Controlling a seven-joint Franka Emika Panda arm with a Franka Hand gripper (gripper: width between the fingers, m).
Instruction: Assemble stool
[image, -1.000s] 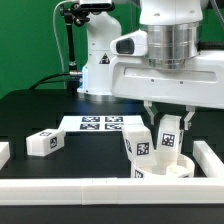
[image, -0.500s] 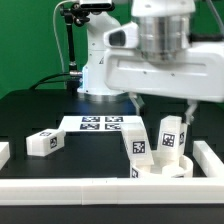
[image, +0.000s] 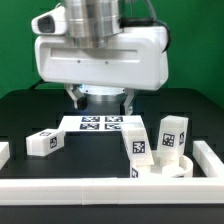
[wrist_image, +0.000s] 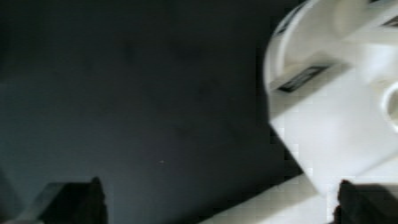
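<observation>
Hanging over the middle of the black table (image: 30, 112), the gripper (image: 100, 97) carries nothing. In the wrist view its dark fingertips (wrist_image: 80, 200) stand as far apart as the picture allows, with bare table and, at the right, a pale curved shape between them.

The stool's seat (image: 165, 172) sits tucked into the corner of the white border rails (image: 100, 190) at the exterior view's right. I'd say the rails are there to brace it, so it cannot slide while legs are pushed into its sockets. Two legs stand in it. The upright leg (image: 172, 134) looks square, while the leaning leg (image: 140, 147) tips toward the exterior view's left and may need seating properly.

The third leg (image: 42, 142) lies on its side at the exterior view's left, just beside the marker board (image: 100, 123) and well apart from the seat. Jaws spread this wide suit a blocky part like that one.

The pale curve (wrist_image: 338, 90) in the wrist view is probably the seat's rim, but it is too blurred to be sure.
</observation>
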